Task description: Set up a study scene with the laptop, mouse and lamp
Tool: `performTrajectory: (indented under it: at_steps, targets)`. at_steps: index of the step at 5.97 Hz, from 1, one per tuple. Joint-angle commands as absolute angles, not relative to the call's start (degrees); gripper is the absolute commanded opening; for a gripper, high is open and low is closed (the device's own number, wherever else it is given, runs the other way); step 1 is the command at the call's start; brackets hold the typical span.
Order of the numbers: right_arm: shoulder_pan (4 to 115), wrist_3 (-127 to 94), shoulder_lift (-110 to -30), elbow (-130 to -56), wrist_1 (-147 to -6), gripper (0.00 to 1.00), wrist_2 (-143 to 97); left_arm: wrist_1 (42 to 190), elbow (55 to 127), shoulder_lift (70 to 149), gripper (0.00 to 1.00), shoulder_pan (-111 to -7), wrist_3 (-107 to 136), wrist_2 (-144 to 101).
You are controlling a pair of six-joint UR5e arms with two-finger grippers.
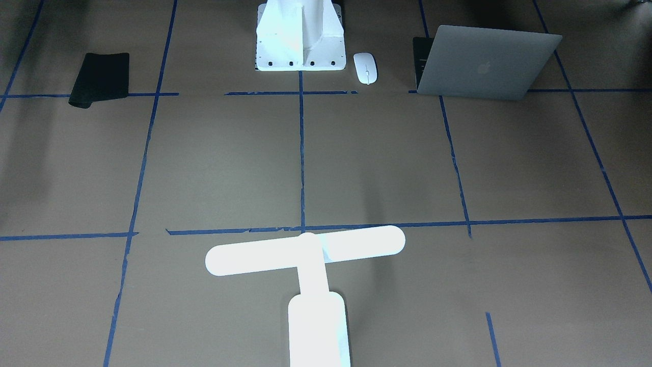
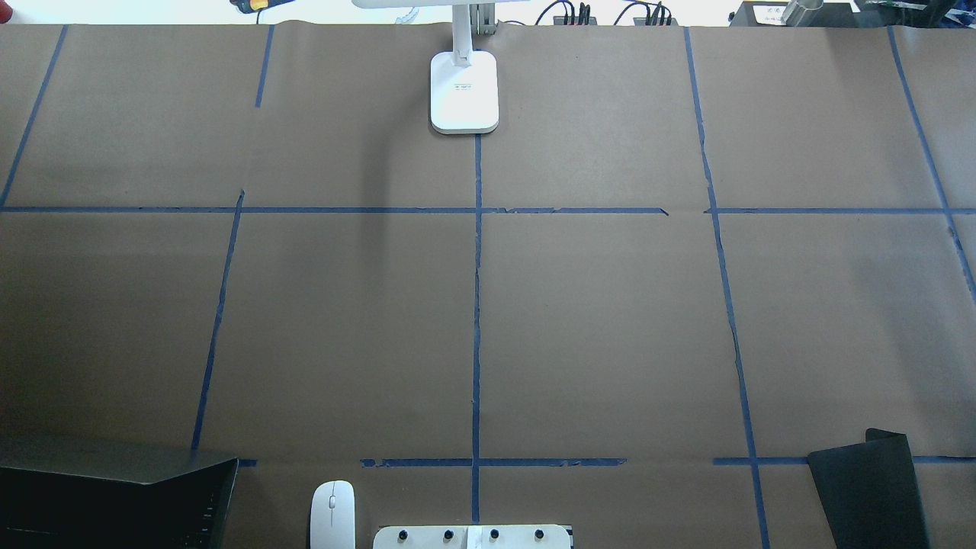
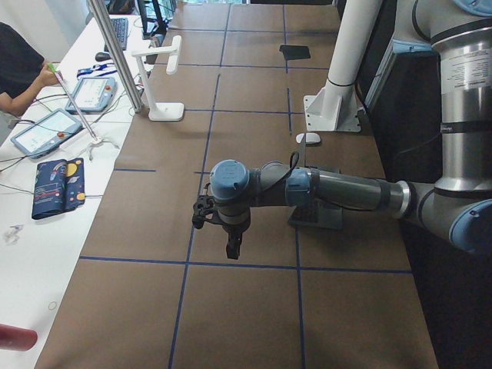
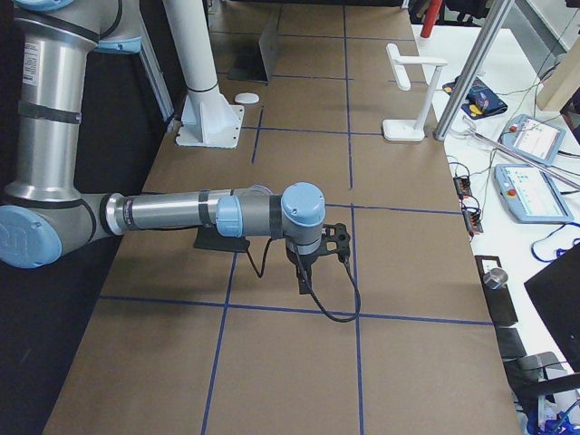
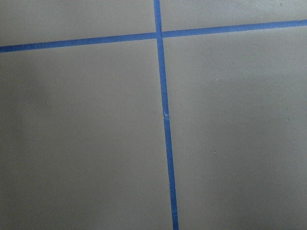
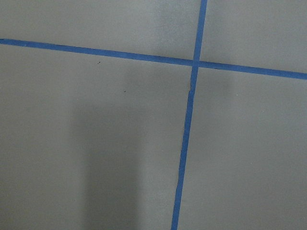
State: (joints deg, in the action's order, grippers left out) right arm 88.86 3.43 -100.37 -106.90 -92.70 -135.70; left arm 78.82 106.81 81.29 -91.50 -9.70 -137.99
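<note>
A long counter (image 2: 610, 320) is covered in brown paper and marked into squares with blue tape (image 1: 301, 153).

The laptop (image 1: 489, 63) stands half open at the robot-side edge, toward the corner on the robot's left. Its silver lid with the logo faces the operators' edge. The mouse (image 1: 365, 68), small, white and oval, lies flat at that same edge. It sits just beside the white bolted pedestal (image 1: 300, 46) and between it and the laptop, touching neither. The lamp (image 1: 311, 270) stands upright at the middle of the opposite, operators' edge, glowing white. Its long bar runs along that edge, above a narrow stem and an oblong base. A black mat (image 1: 99, 79) lies at the robot-side edge toward the corner on the robot's right, with one end curled.

The left arm reaches out low over the counter's end on the robot's left. The left gripper (image 3: 233, 247) points down above bare paper, near a tape crossing. It shows only in the side view, so I cannot tell whether its fingers are apart or together. The right arm mirrors this at the other end, and the right gripper (image 4: 303, 283) also points down over bare paper. Its state cannot be told either. Both wrist cameras show only brown paper and crossing tape lines.
</note>
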Motion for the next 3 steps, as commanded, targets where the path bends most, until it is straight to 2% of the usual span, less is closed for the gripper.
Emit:
performTrajectory:
  at_steps: [1, 3]
  targets:
    - [88.86, 3.43, -100.46, -106.79, -92.72, 1.00, -135.79, 79.01, 107.66, 81.38, 1.00, -90.36, -9.58, -141.05]
    - [88.86, 3.34, -100.37, -106.70, -92.64, 1.00, -135.79, 78.23, 111.08, 80.51, 1.00, -87.74, -8.19, -147.60]
